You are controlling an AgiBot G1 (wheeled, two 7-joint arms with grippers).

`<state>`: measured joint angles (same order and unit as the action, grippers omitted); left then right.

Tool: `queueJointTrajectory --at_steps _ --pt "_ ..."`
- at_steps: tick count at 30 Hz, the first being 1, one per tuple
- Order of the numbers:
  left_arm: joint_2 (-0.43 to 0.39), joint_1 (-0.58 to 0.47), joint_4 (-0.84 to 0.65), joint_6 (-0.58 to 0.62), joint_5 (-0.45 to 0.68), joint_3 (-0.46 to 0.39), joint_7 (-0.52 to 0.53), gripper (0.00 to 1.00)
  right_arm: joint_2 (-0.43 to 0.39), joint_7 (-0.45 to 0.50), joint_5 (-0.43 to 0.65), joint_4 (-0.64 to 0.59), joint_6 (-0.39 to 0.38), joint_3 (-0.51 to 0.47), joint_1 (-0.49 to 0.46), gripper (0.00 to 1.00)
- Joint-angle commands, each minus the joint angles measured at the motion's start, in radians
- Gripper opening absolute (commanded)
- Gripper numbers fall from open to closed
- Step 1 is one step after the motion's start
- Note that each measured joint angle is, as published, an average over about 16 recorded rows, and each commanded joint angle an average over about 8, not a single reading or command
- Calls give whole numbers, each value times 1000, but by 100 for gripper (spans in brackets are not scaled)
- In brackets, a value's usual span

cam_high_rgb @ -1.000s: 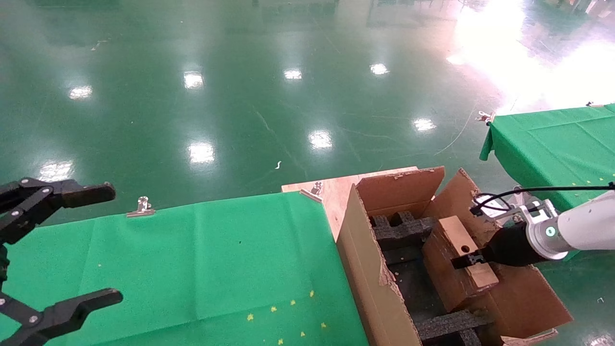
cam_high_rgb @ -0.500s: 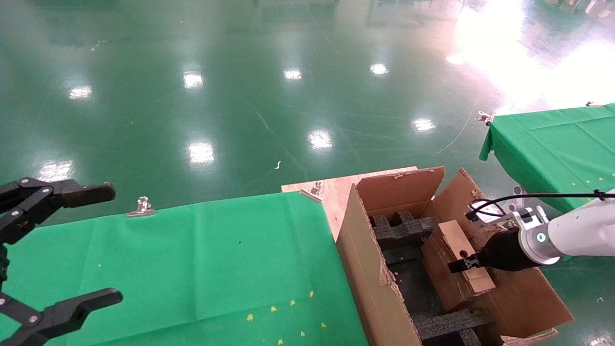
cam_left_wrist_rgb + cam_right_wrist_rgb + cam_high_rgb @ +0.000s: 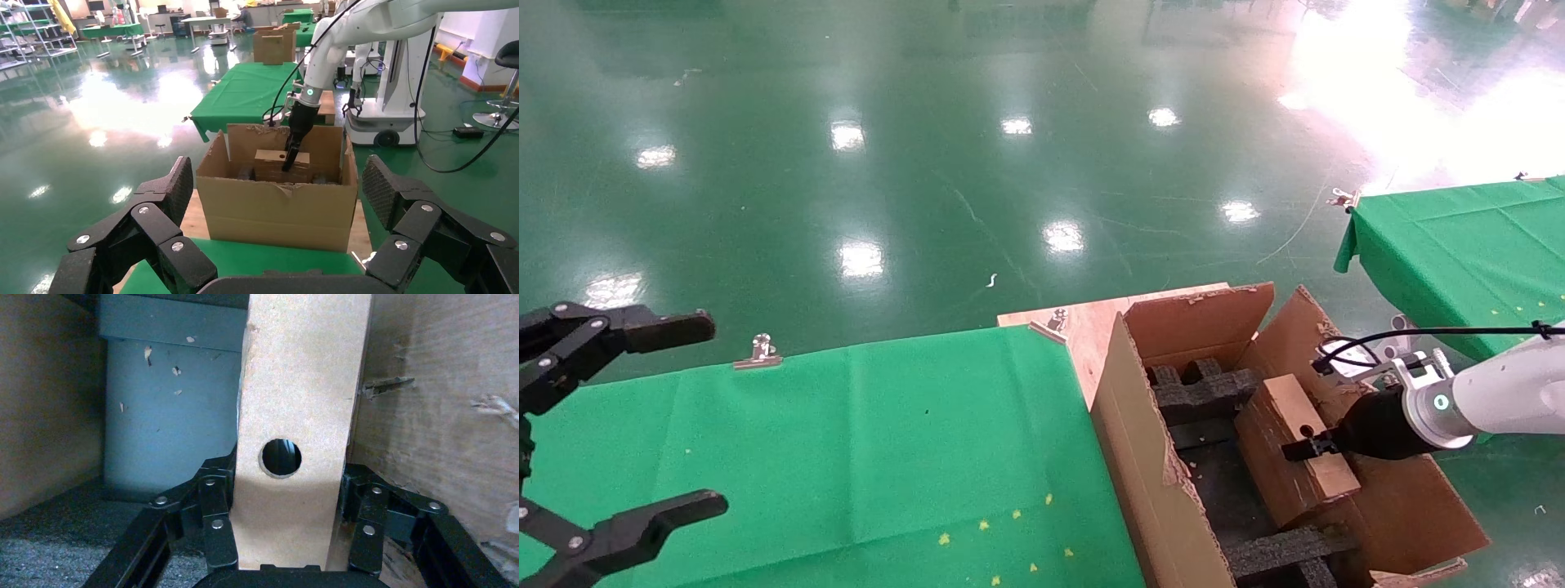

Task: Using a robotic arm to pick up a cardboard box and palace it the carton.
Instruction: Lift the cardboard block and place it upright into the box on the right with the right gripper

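Two arms: the right one works inside the carton, the left one is parked over the counter's near left corner.
Right tool [image 3: 1305, 447]: opening to release the box, one finger on each broad face, with the narrow holed side facing the wrist.
Right arm [image 3: 1491, 400]: white, with a lit green ring; it reaches in over the carton's right flap.
Box [image 3: 1295, 445]: on edge inside the carton, tilted, its narrow side with the round hole uppermost; its lower part sits down among the foam, though whether it rests on it cannot be told.
Hole [image 3: 281, 457]: round, midway across the narrow side, between the two fingers [image 3: 215, 514].
Carton [image 3: 1148, 482]: open, flaps ragged, standing just off the counter's far right corner on a bare wooden board [image 3: 1083, 322].
Foam [image 3: 1201, 388]: black inserts, one at the carton's far end and one at its near end.
Left tool [image 3: 592, 433]: released, fingers spread wide, holding nothing.
Counter [image 3: 846, 441]: green cloth, held by a metal clip [image 3: 758, 353] on its far edge.
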<state>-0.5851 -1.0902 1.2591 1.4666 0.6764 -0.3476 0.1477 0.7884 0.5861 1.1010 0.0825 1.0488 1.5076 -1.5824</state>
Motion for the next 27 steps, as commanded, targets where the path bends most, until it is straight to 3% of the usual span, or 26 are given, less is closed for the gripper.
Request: queueJointTrajectory --at_steps 1,19,27 --pt "0 0 0 0 0 0 0 100 0 0 1 0 1 1 -3 100" --pt "0 0 0 0 0 0 0 100 -24 -6 10 25 19 4 -65 100" --pt "0 0 0 0 0 0 0 100 -37 -20 9 72 20 -2 -150 100"
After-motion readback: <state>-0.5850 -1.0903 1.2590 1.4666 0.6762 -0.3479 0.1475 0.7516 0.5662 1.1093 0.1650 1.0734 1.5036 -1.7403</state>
